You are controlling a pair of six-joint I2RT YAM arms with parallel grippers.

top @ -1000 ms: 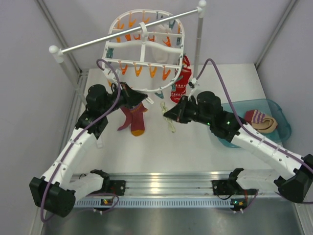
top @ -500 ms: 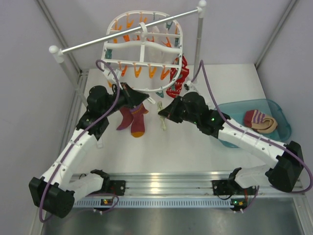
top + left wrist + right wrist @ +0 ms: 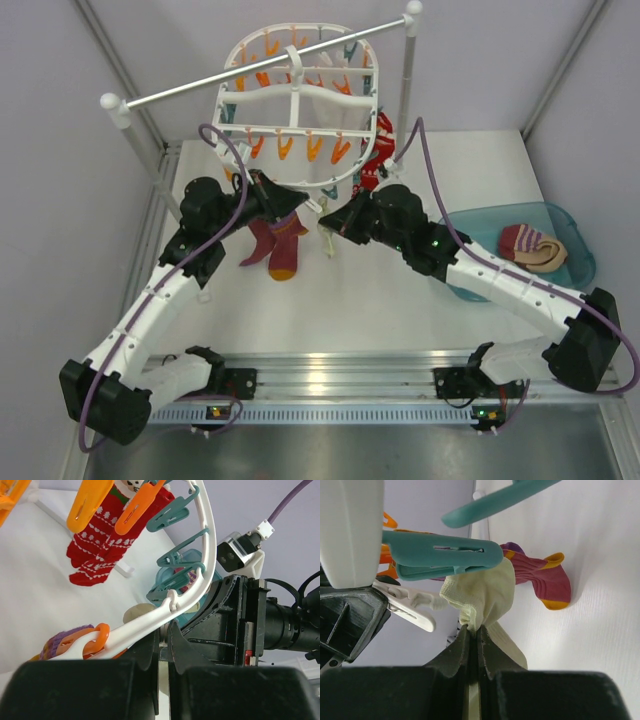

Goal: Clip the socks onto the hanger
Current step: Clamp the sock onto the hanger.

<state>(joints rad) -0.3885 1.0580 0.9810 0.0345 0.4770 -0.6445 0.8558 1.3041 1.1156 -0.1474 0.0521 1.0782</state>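
Note:
The white oval hanger [image 3: 295,100] with orange and teal clips hangs from the rail. My left gripper [image 3: 296,201] is shut on a white clip; in the left wrist view the hanger's rim [image 3: 205,540] passes in front of my closed fingertips, and my left gripper [image 3: 164,630] shows there. My right gripper [image 3: 336,222] is shut on a bunched cream sock [image 3: 482,595], held just under a teal clip [image 3: 445,555]; the sock's tail dangles below it [image 3: 327,240]. The right gripper [image 3: 474,629] touches no clip. A second cream sock with a red-and-white striped part [image 3: 535,247] lies in the teal bin.
The metal rail [image 3: 260,70] on white posts crosses in front of the hanger. Maroon-purple socks [image 3: 275,245] and a red patterned sock [image 3: 375,160] hang from clips. The teal bin [image 3: 575,235] sits at the right. A white clip [image 3: 407,607] is left of the sock.
My right gripper has carried the cream sock left, closer to the hanger's lower rim. The left gripper has stayed on the white clip; the hanger has shifted slightly.

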